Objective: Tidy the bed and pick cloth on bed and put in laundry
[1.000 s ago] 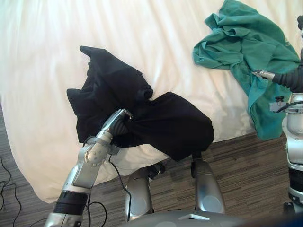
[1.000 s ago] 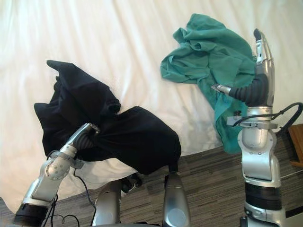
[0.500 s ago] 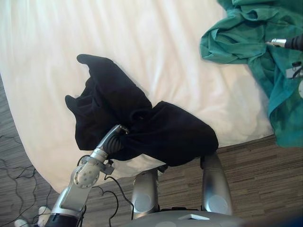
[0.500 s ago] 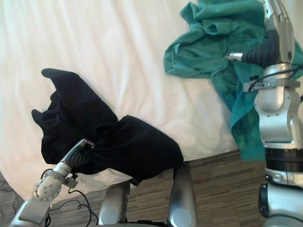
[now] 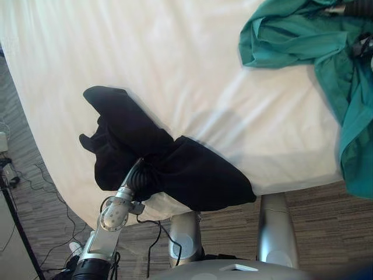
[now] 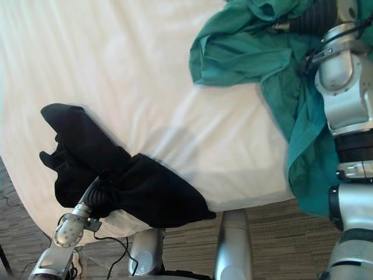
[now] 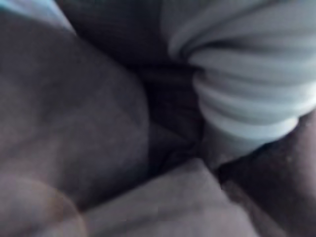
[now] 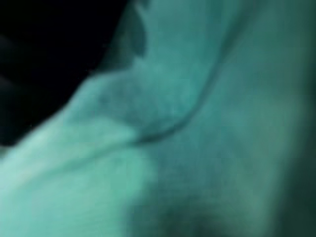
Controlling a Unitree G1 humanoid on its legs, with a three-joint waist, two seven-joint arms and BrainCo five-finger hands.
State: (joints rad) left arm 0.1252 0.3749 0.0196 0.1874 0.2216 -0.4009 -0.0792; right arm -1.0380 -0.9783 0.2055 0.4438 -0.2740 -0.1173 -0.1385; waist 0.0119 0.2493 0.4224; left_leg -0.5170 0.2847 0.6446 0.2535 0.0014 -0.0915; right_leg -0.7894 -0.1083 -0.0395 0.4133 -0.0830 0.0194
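A black cloth [image 5: 192,175] lies bunched at the near edge of the white bed [image 5: 175,58], one end drooping over the side. My left arm reaches into its folds. The ribbed wrist cover [image 5: 139,177] shows, and the left hand itself is buried in the cloth; in the left wrist view dark fabric [image 7: 74,123] presses around the cover [image 7: 247,98]. A teal cloth [image 6: 245,46] lies rumpled at the right of the view and hangs over the edge. My right arm's ribbed wrist [image 6: 315,14] goes into it, and teal fabric [image 8: 197,123] sits close against the right wrist view.
Striped grey-brown flooring [image 5: 315,198] runs along the bed's near side and left end. Loose cables [image 5: 41,175] trail on the floor at the left. The wide middle of the sheet is smooth and bare.
The camera has swung, so the whole picture has shifted. My right hand, raised with straight fingers a second ago, now sits in the teal cloth. The left arm stays in the black cloth.
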